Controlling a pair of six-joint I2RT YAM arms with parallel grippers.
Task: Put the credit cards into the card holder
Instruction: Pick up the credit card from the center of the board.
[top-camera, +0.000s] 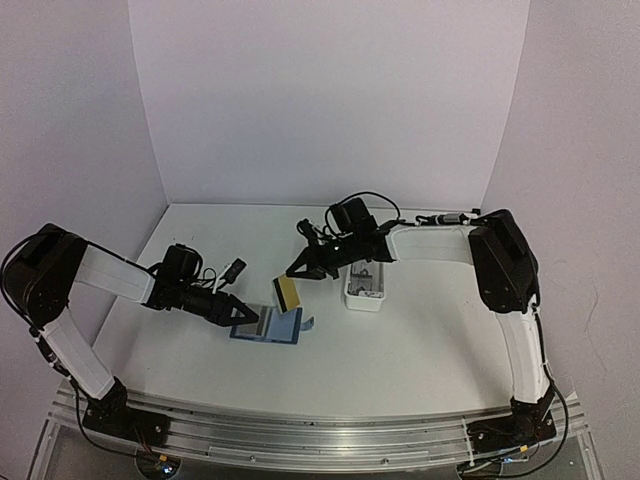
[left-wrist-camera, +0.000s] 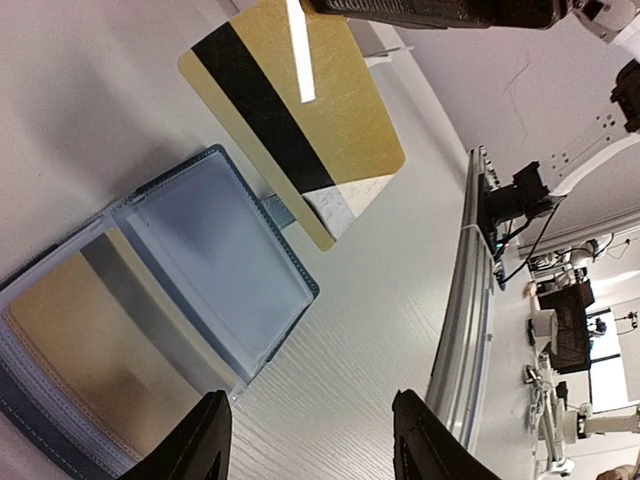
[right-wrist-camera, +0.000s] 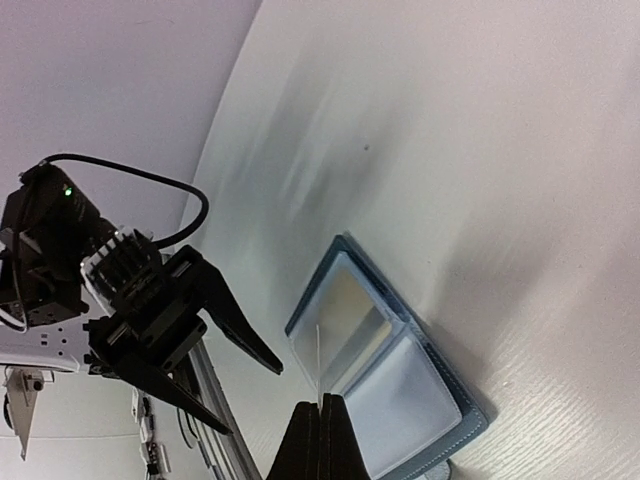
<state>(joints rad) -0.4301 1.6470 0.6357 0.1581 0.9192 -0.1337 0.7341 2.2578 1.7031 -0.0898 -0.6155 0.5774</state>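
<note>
Gold card poised over the open holder; the right arm is about to hand it to the left one.

The right gripper (right-wrist-camera: 321, 410) is pinched shut on the gold card (left-wrist-camera: 290, 110), which hangs tilted just above the far edge of the card holder (top-camera: 268, 326). The holder lies flat and open below it, toward the left arm, its long side across the table: blue case, clear pockets. The left gripper (left-wrist-camera: 310, 405) sits at the holder's left end, jaws apart, holding nothing.

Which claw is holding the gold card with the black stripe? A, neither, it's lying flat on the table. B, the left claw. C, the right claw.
C: the right claw is shut on the gold card, holding it in the air over the open blue card holder, while the left claw is open and holds nothing.
</note>
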